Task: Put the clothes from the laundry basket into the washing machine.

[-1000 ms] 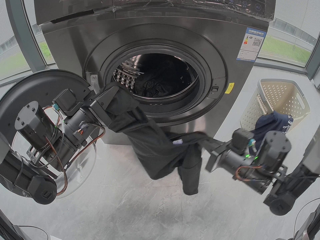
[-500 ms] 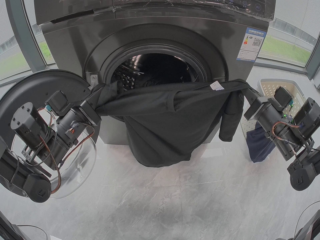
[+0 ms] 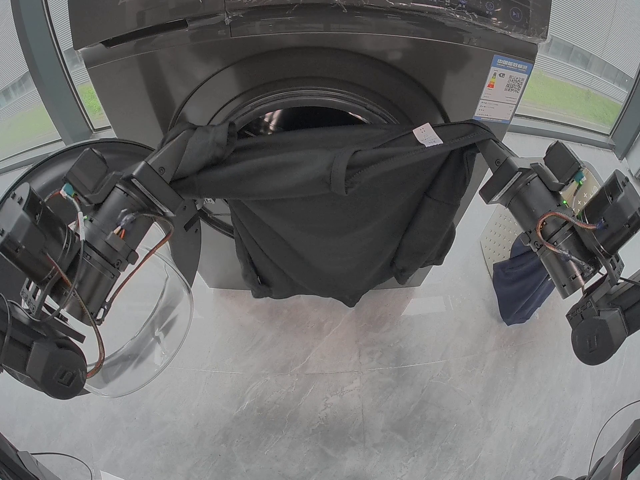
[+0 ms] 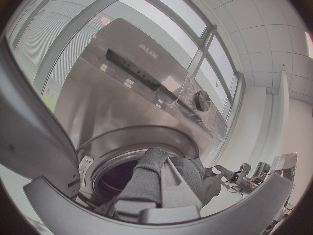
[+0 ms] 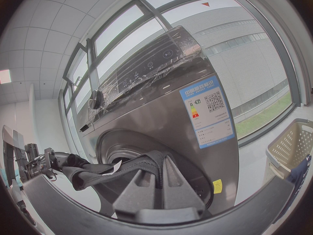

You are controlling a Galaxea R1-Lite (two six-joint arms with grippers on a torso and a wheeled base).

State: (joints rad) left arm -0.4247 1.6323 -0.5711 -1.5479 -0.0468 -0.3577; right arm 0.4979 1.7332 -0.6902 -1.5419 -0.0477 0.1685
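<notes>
- Head view: my left hand and my right hand are both closed on the black garment, one at each upper end. The cloth is stretched wide across the open mouth of the washing machine and hangs down in front of it.
- On the right, a blue garment hangs over the wall of the laundry basket.
- Left wrist view: the closed fingers pinch bunched black cloth near the opening.
- Right wrist view: the fingers grip a tight black edge, and the basket stands right of the machine.
</notes>
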